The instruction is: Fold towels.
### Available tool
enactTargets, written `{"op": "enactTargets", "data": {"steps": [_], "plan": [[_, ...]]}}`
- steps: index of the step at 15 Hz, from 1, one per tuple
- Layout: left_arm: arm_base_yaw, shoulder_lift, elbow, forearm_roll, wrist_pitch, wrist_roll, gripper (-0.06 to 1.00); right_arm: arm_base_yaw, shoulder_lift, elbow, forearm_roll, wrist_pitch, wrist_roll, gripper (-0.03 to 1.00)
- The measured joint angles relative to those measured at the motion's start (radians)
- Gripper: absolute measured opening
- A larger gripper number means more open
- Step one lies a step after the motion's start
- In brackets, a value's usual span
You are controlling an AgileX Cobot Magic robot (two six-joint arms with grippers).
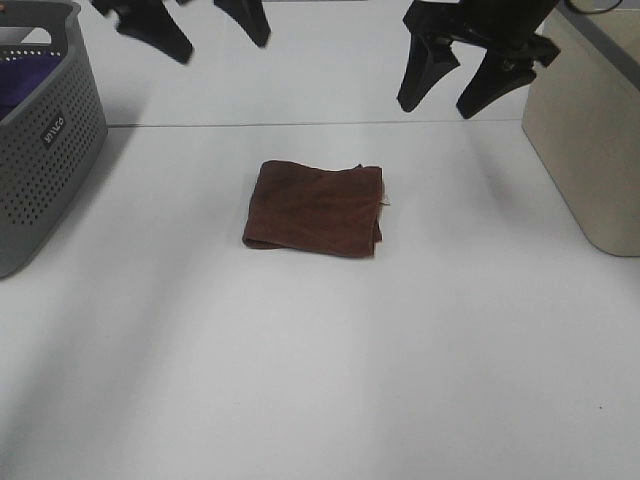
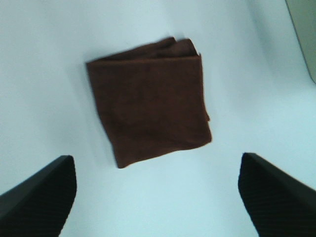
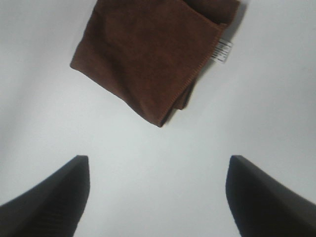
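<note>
Towel folded on the counter, both pincers raised and empty.

The towel (image 1: 315,208) lies as a compact, layered brown rectangle near the middle of the white counter (image 1: 320,380), its small white tag (image 3: 222,51) poking out at one edge. Layered edges show along one side, so at least one fold looks complete, likely more. The left pincer (image 1: 195,25) hangs well above the counter, fingers spread, nothing held. The right pincer (image 1: 468,75) likewise hangs high and spread, clear of the cloth. A grey perforated basket (image 1: 45,140) stands at the counter's left edge with purple cloth (image 1: 25,85) inside; a beige bin (image 1: 590,130) stands at right. Judgement: this towel appears finished; what remains is probably setting it aside, or one further fold.
</note>
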Motion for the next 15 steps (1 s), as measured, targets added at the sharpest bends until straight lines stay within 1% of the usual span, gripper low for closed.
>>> {"op": "enactTargets", "data": {"steps": [1, 2, 3, 4, 5, 6, 7, 8, 9, 12, 13, 15], "plan": [[0.0, -0.087, 0.012, 0.104, 0.002, -0.029, 0.82, 0.026, -0.047, 0.0, -0.072, 0.002, 0.042, 0.74], [0.0, -0.169, 0.036, 0.187, 0.003, -0.059, 0.82, 0.047, -0.092, 0.018, -0.128, 0.001, 0.077, 0.74], [0.0, -0.265, 0.078, 0.265, 0.003, -0.073, 0.82, 0.062, -0.15, 0.054, -0.167, 0.002, 0.104, 0.74], [0.0, -0.357, 0.137, 0.315, 0.003, -0.077, 0.82, 0.067, -0.207, 0.1, -0.181, 0.002, 0.124, 0.74], [0.0, -0.409, 0.168, 0.331, 0.003, -0.077, 0.82, 0.067, -0.24, 0.132, -0.186, 0.002, 0.129, 0.74], [0.0, -0.517, 0.26, 0.358, 0.003, -0.079, 0.82, 0.067, -0.311, 0.195, -0.193, 0.003, 0.132, 0.74], [0.0, -0.659, 0.41, 0.379, 0.004, -0.08, 0.82, 0.067, -0.378, 0.275, -0.199, 0.003, 0.132, 0.74], [0.0, -0.767, 0.527, 0.385, 0.006, -0.08, 0.82, 0.067, -0.486, 0.403, -0.199, 0.005, 0.132, 0.74], [0.0, -0.819, 0.577, 0.388, 0.008, -0.08, 0.82, 0.067, -0.525, 0.441, -0.199, 0.008, 0.132, 0.74], [0.0, -1.103, 0.932, 0.388, 0.011, -0.1, 0.82, 0.068, -0.746, 0.73, -0.203, 0.01, 0.132, 0.74], [0.0, -1.195, 1.036, 0.385, 0.012, -0.107, 0.82, 0.068, -0.814, 0.818, -0.204, 0.0, 0.132, 0.74], [0.0, -1.388, 1.24, 0.372, 0.009, -0.11, 0.82, 0.068, -0.961, 0.991, -0.206, -0.051, 0.132, 0.74]]}}
